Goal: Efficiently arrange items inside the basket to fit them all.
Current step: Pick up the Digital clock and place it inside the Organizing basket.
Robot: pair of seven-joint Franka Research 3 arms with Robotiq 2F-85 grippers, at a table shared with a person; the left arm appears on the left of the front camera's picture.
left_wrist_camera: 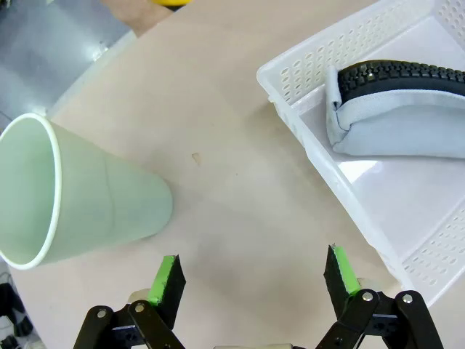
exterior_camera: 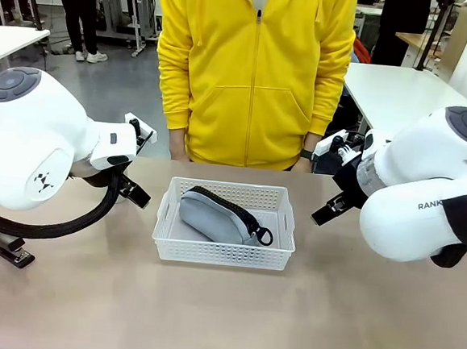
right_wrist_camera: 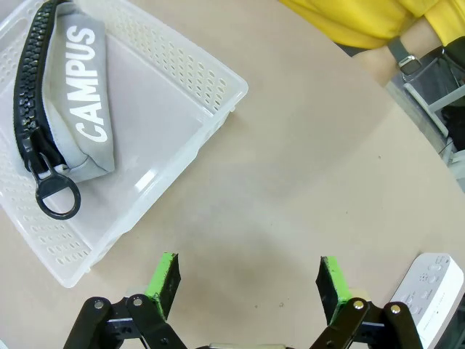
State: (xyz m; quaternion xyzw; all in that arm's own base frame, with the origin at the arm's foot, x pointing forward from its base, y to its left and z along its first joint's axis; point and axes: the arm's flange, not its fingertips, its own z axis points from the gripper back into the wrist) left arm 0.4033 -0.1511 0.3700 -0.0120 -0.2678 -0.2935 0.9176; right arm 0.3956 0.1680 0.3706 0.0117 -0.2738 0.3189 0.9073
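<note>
The white lattice basket (exterior_camera: 279, 259) sits mid-table with the grey zip pouch (exterior_camera: 214, 215) lying inside it, ring pull toward the right. The pouch (right_wrist_camera: 87, 109) reads "CAMPUS" in the right wrist view, inside the basket (right_wrist_camera: 211, 80). A pale green cup (left_wrist_camera: 80, 196) stands upright on the table, left of the basket (left_wrist_camera: 305, 80) in the left wrist view. My left gripper (left_wrist_camera: 254, 280) is open above bare table between cup and basket. My right gripper (right_wrist_camera: 247, 283) is open over bare table beside the basket. A white box (right_wrist_camera: 432, 287) lies near its right finger. The black stapler (exterior_camera: 3, 248) rests at the left table edge.
A person in a yellow hooded jacket (exterior_camera: 254, 71) stands at the far side, hands down by the table edge. Both white arms (exterior_camera: 33, 147) hang at the basket's sides. The near half of the table is bare.
</note>
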